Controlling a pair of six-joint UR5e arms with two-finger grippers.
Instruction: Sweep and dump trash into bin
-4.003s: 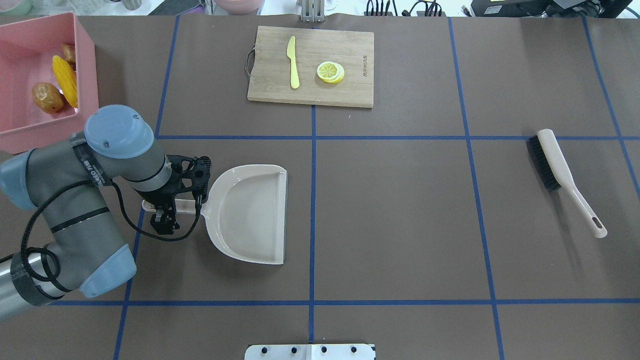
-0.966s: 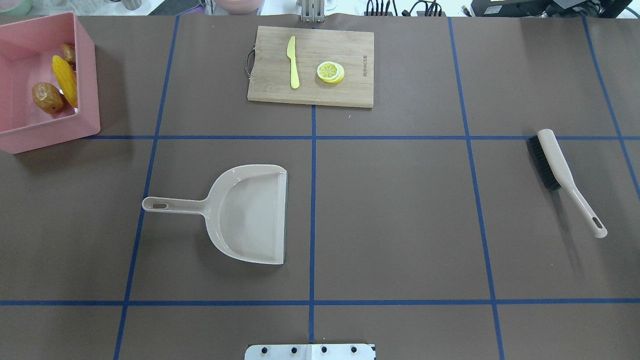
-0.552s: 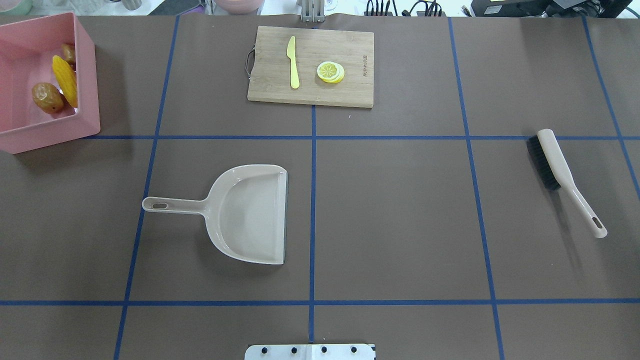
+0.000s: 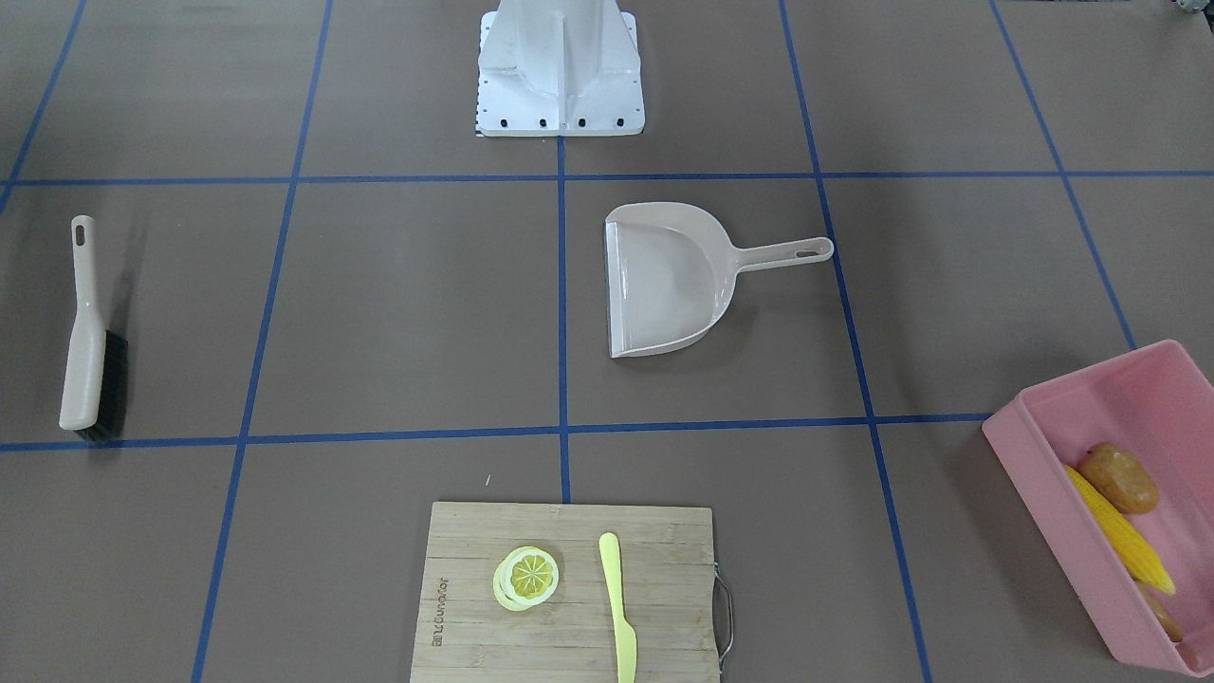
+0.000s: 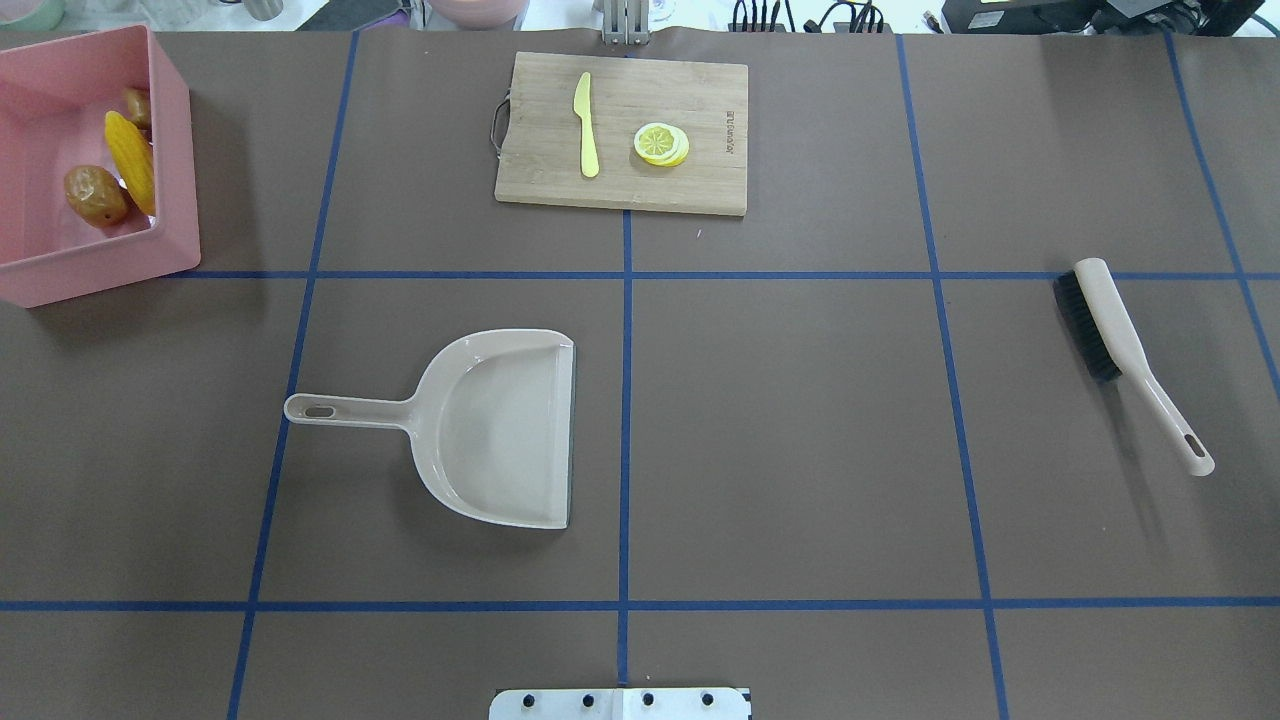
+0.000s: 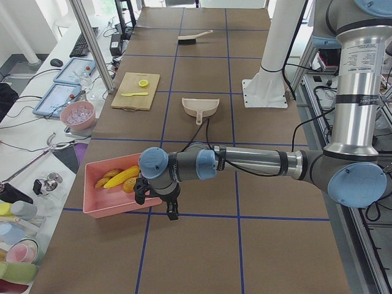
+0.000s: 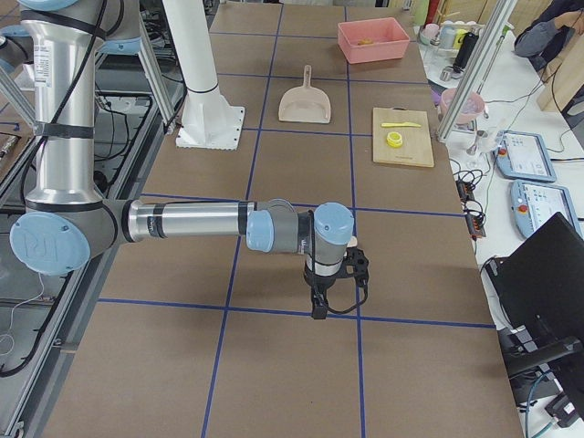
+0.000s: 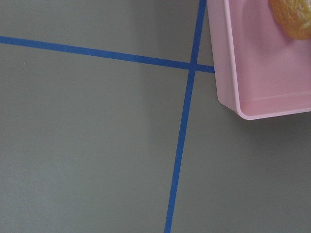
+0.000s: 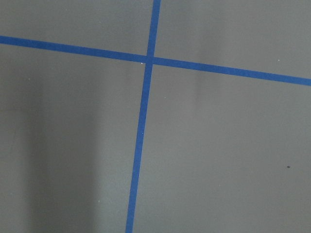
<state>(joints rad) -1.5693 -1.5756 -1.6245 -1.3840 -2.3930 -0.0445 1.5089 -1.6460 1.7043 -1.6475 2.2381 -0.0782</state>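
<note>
The pink bin (image 5: 100,272) stands at the table's far left corner. In it lie the yellow corn cob (image 5: 130,160), the brown-orange potato (image 5: 95,195) and the tan ginger root (image 5: 137,105). The beige dustpan (image 5: 500,430) lies empty on the table left of centre. My left gripper (image 6: 172,212) shows only in the exterior left view, pointing down beside the bin's near corner (image 8: 228,97). My right gripper (image 7: 318,310) shows only in the exterior right view, over bare table. I cannot tell whether either is open or shut.
A beige brush (image 5: 1110,330) with black bristles lies at the right. A wooden cutting board (image 5: 620,135) at the back centre carries a pale yellow knife (image 5: 586,125) and a lemon slice (image 5: 660,143). The robot's white base (image 4: 560,71) stands at the near edge.
Four seconds ago my left gripper was at the dustpan's handle in the overhead view. The arm has since left that view. The dustpan, brush and bin have not moved.
</note>
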